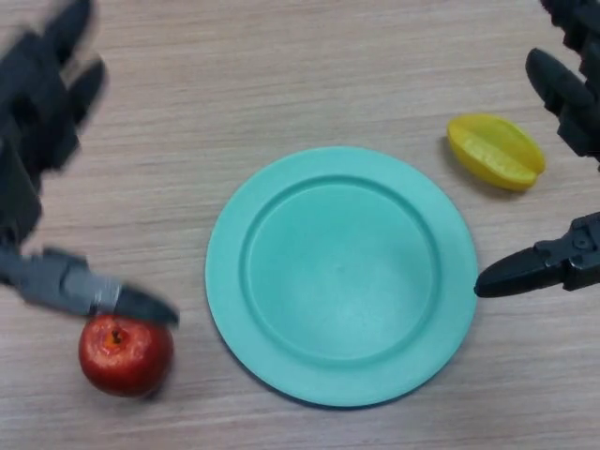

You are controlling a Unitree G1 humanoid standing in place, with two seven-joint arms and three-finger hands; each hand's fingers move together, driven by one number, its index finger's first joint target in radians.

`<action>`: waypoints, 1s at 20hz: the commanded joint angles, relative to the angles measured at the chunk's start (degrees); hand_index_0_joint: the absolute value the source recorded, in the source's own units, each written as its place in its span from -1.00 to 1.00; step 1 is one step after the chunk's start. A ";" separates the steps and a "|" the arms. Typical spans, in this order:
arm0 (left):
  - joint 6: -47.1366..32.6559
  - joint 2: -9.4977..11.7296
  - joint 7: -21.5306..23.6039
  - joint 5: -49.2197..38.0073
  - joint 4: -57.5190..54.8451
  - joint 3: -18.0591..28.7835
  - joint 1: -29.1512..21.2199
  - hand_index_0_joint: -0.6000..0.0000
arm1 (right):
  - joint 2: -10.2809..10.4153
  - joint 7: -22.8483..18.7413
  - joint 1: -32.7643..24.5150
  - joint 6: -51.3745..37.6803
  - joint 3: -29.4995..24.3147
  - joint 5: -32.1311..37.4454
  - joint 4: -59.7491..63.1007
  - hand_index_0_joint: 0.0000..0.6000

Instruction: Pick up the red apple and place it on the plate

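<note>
A red apple [125, 354] lies on the wooden table at the lower left, stem up. A teal plate [340, 275] sits in the middle and has nothing on it. My left hand [37, 122] is at the left edge, open, with its fingers spread up and away; its thumb [103, 295] reaches over the top of the apple, and the fingers are well apart from it. My right hand [562, 103] is open at the right edge, its thumb [530, 267] pointing at the plate's right rim.
A yellow star fruit [496, 151] lies on the table to the upper right of the plate, just left of my right hand's fingers. The table is light wood.
</note>
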 commanded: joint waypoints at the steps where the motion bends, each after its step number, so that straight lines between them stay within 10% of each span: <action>1: -11.79 -0.22 -1.78 0.01 -4.38 8.65 2.44 1.00 | 0.30 1.06 -3.70 -8.65 0.14 -3.15 -0.80 -1.00; 11: -45.39 -9.57 -14.98 8.68 19.14 16.41 14.93 1.00 | 4.78 0.19 -6.88 -11.79 4.31 -2.39 5.15 -1.00; 20: -57.25 -7.07 -6.44 14.77 41.16 6.60 14.32 1.00 | 4.01 -0.10 -6.23 -14.60 4.78 -5.86 6.00 -1.00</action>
